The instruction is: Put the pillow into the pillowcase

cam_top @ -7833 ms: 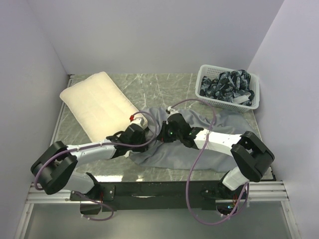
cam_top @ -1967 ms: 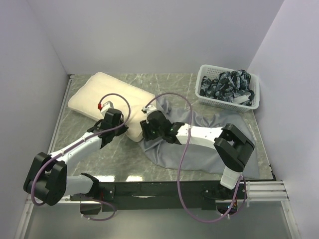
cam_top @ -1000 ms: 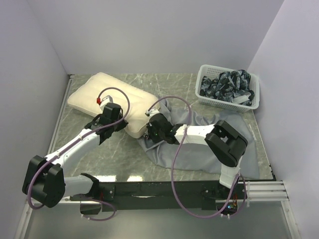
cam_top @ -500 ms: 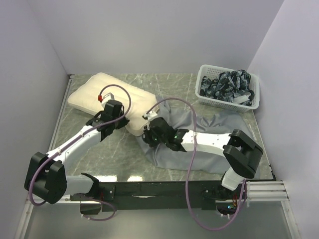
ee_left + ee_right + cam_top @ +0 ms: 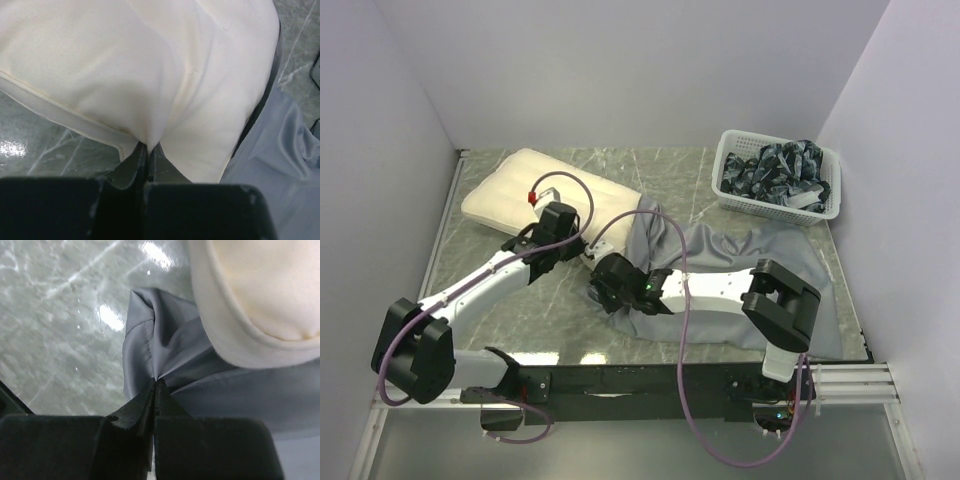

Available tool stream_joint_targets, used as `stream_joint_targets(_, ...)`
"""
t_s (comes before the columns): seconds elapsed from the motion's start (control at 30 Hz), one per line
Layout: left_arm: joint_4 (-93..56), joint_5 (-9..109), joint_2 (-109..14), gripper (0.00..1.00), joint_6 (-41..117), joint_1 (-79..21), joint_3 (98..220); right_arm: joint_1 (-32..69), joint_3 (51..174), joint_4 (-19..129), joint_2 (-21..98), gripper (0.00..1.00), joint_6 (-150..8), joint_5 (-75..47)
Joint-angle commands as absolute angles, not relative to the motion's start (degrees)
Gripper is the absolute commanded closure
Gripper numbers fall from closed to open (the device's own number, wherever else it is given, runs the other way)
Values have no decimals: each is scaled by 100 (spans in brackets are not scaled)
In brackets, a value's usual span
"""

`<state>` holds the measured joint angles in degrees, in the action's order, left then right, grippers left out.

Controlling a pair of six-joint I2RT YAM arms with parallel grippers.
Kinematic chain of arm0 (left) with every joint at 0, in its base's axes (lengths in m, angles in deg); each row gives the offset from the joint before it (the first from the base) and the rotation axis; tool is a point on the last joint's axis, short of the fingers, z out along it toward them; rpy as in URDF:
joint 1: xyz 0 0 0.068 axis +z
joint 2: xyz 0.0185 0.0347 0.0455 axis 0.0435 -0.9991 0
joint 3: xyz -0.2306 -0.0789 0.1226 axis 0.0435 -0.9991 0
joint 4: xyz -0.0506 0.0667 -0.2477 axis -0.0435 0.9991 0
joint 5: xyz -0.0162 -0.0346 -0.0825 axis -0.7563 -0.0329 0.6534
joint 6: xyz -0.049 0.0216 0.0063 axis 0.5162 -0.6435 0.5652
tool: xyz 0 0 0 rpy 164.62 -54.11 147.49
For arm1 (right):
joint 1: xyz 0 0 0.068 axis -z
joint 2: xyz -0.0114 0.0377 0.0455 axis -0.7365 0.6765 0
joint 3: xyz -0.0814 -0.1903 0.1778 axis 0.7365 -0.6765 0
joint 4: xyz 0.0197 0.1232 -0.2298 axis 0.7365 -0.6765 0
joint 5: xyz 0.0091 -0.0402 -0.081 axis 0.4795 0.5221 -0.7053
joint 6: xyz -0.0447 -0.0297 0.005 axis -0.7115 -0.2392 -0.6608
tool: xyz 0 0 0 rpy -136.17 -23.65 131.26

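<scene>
Now, left gripper (image 5: 147, 148): jaws pinched tight on a fold of the pillow (image 5: 150, 70), taken at its near edge.
Right gripper (image 5: 156, 383): jaws closed on a stitched edge of the pillowcase (image 5: 165, 347), just below the pillow's rounded corner.
Pillow: cream, lying aslant at the far left of the table (image 5: 660, 170), its right end meeting the grey cloth.
Pillowcase: rumpled across the middle and right of the table, its left edge gathered up beside the pillow.
Opening: whether the pillow's end sits inside it cannot be told.
Table: green marbled top, glossy with reflected light.
Basket (image 5: 724, 170): white, in the far right corner just beyond the pillowcase, holding dark patterned cloths (image 5: 775, 172).
</scene>
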<state>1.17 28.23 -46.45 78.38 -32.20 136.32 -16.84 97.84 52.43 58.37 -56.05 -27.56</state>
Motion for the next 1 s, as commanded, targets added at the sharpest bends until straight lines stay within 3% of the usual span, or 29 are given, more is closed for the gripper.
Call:
stream_joint_targets(0.0,-663,3142,-4652,99,8178,-3667,13159,-1752,10114,5528,5673,100,-5537,-2598)
stream_joint_targets(0.07,-874,3195,-4608,99,8275,-3668,12911,-1752,9983,5528,5471,98,-5520,-2633)
stream_joint_targets(0.17,-1058,3222,-4564,99,8337,-3677,12551,-1752,9684,5528,5102,82,-5406,-2668)
stream_joint_targets(0.2,-1112,3274,-4564,99,8363,-3668,12402,-1761,9500,5537,4979,71,-5336,-2686)
stream_joint_targets(0.3,-1383,3397,-4468,99,8442,-3668,12147,-1743,9122,5493,4347,51,-5090,-2949)
stream_joint_targets(0.33,-1446,3415,-4380,99,8460,-3668,12102,-1717,9068,5276,4032,48,-4984,-3306)
stream_joint_targets(0.43,-1508,3468,-4274,99,8478,-3668,12023,-1402,9015,4644,3581,47,-4432,-3669)
stream_joint_targets(0.57,-1481,3459,-4204,99,8469,-3677,12014,-523,9084,4307,3439,50,-4052,-3276)
stream_joint_targets(0.97,-1481,3503,-4125,99,8451,-3677,12084,-258,9656,3981,4828,51,-4148,-3222)
